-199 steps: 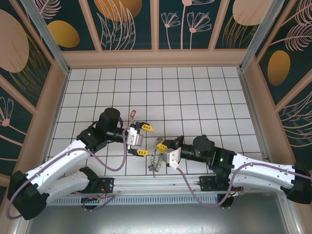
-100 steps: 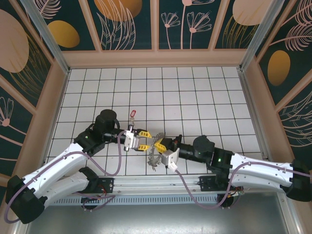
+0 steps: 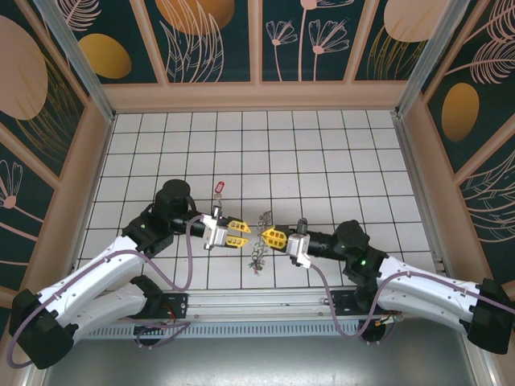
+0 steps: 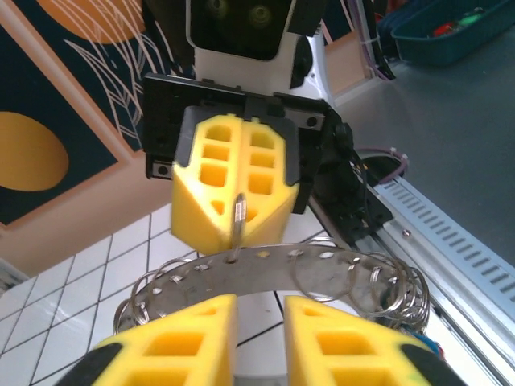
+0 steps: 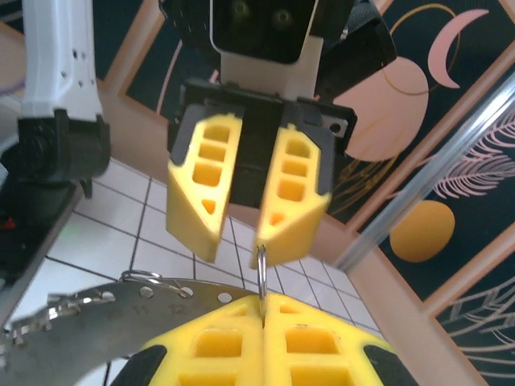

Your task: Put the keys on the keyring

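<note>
Grey, hole-punched metal, the keyring (image 4: pixel 273 269) hangs between two yellow-fingered hands facing each other over the white tiled worktop (image 3: pixel 322 161). On one side of the keyring the right hand (image 5: pixel 264 310) has its fingers pressed together, pinching a small wire loop (image 5: pixel 261 269) on the rim. Opposite, the left hand (image 4: pixel 259 314) stands slightly apart, just short of the band. A red-headed key (image 3: pixel 218 187) lies on the tiles beyond the keyring, to its left.
</note>
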`<state>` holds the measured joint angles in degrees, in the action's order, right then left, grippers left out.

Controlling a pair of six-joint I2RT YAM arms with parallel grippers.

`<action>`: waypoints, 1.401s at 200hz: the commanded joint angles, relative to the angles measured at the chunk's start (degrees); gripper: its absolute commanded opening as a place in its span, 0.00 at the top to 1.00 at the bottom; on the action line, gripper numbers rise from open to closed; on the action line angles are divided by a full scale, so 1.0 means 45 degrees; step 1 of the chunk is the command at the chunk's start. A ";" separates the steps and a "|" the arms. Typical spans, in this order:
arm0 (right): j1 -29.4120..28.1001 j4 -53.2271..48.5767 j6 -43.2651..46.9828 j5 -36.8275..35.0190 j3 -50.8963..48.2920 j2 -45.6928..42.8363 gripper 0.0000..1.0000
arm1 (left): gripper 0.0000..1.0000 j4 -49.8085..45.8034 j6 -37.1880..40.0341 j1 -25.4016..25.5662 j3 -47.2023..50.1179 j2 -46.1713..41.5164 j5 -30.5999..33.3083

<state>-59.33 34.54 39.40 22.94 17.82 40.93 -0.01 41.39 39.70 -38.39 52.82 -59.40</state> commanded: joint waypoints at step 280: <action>0.0323 0.5200 -0.3042 0.1542 -0.0016 0.2797 1.00 | 0.69 0.0852 -0.1143 0.0043 0.0318 0.0333 -0.0175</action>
<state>-58.06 52.75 26.04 28.60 15.70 54.22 5.23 36.10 39.70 -37.63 55.37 -62.52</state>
